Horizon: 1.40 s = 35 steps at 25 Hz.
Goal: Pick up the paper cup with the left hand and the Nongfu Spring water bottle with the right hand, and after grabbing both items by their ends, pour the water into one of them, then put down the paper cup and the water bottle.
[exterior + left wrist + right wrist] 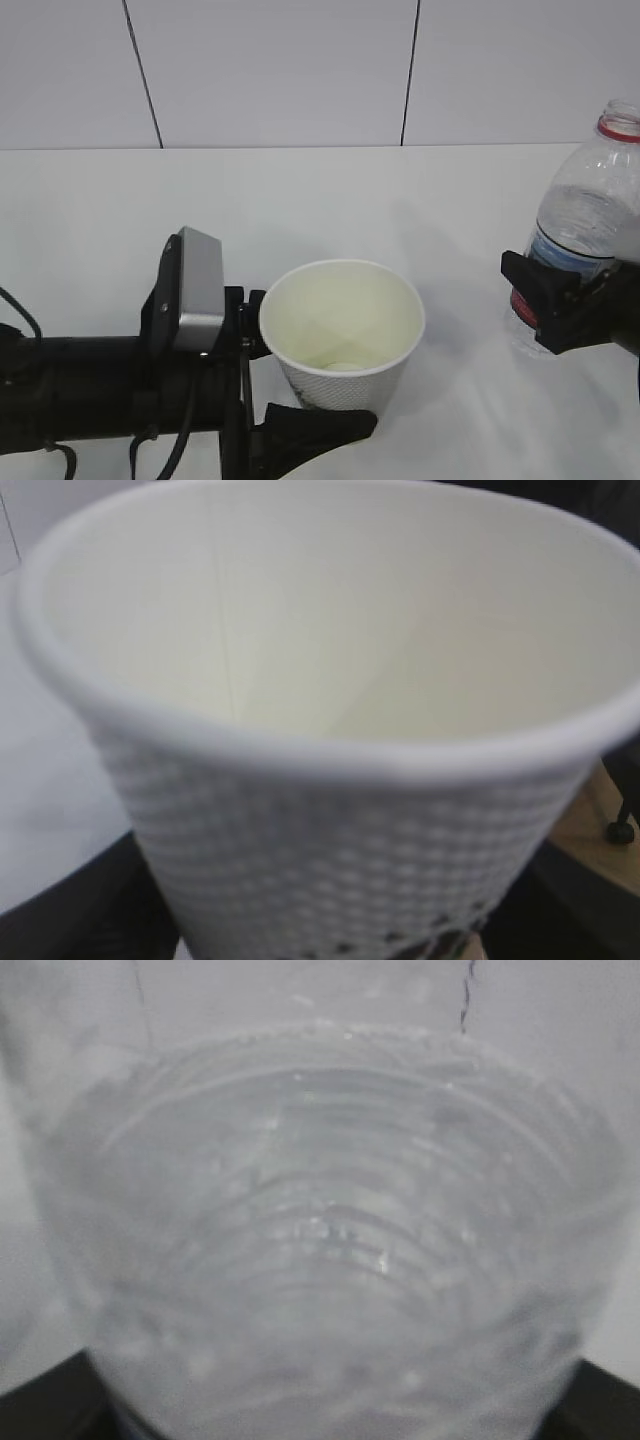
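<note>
The white dimpled paper cup (340,330) is upright with its cream inside facing me, and it fills the left wrist view (330,680). My left gripper (318,388) is shut on the cup's lower wall, one black finger (320,425) in front and the other behind. At the far right, the clear Nongfu Spring water bottle (590,190) stands upright with a red neck ring and no cap. My right gripper (562,300) is shut on it at the label. Water (575,235) shows inside the bottle, whose ribbed wall (320,1240) fills the right wrist view.
The white table (300,200) runs back to a white panelled wall (280,70) with dark seams. A tan surface (590,830) with a small black part shows at the lower right of the left wrist view.
</note>
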Each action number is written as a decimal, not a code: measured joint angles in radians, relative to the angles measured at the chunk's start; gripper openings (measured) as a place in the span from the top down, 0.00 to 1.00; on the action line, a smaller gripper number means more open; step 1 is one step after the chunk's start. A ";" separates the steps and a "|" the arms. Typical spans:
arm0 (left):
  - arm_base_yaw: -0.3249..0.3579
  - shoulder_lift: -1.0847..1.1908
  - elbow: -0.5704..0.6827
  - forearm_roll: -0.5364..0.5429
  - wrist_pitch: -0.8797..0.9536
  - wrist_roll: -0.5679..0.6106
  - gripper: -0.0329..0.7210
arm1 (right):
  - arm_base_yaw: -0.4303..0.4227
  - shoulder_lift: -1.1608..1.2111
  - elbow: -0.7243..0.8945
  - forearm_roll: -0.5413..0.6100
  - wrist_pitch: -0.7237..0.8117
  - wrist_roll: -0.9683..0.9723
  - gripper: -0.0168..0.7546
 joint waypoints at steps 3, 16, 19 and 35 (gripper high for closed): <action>-0.028 0.000 -0.052 -0.002 0.030 0.000 0.17 | 0.000 0.000 0.000 0.000 0.000 0.000 0.30; -0.118 0.074 -0.143 -0.008 0.074 0.002 0.17 | 0.000 0.000 0.000 0.000 0.000 0.000 0.30; -0.128 0.074 -0.145 -0.020 0.074 0.002 0.18 | 0.000 0.000 0.000 0.000 0.000 0.000 0.30; -0.128 0.074 -0.145 -0.033 0.074 -0.068 0.18 | 0.000 0.000 0.000 -0.006 0.001 0.000 0.30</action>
